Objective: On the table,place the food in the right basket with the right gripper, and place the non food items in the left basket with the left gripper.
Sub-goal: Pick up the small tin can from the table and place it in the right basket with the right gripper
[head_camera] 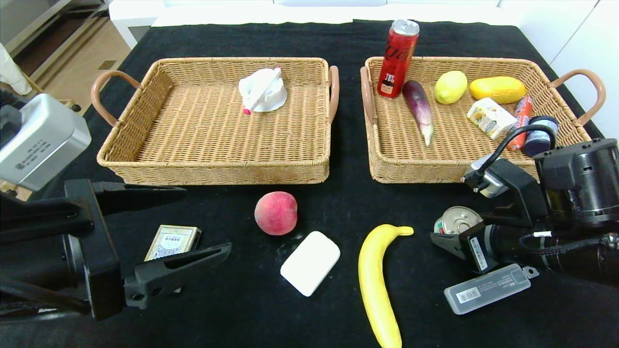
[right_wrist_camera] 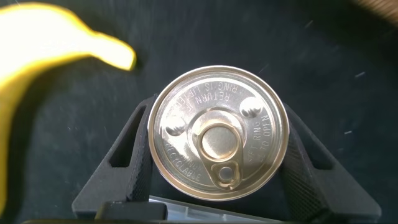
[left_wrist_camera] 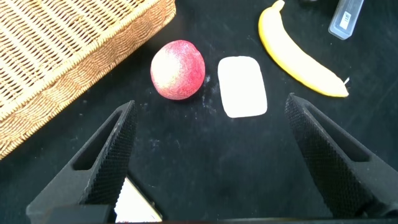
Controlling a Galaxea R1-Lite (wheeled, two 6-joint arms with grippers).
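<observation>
Metal shows bright on the ring-pull lid of the tin can (right_wrist_camera: 219, 132), which stands upright on the black desk (head_camera: 232, 309) just in front of the right basket (head_camera: 416, 166), and the right claw (head_camera: 447, 237) has its two fingers pressed against the can's opposite sides, so it reads as clamped on the can. The chief risk is a slip: the wall is smooth and round, and if the pads sit near the rim and not lower on the body, the can may twist or drop as it rises. The basket's front wall stands between the can and its place, so a low carry would likely knock the can against the wicker. Inside, the eggplant (head_camera: 420, 110), lemon (head_camera: 450, 87), red soda can (head_camera: 397, 58) and other food leave little bare floor, and a careless drop could topple the tall soda can. The banana (head_camera: 378, 280) tip lies near the can and the clear plastic case (head_camera: 487, 289) lies just beside the arm, so a swing could drag either. Farther off, the left claw (head_camera: 164, 237) hovers spread wide above the card box (head_camera: 172, 240), holding nothing, with the peach (head_camera: 275, 212) and white soap bar (head_camera: 310, 262) ahead of it; the left basket (head_camera: 217, 166) holds one white item (head_camera: 262, 90).
</observation>
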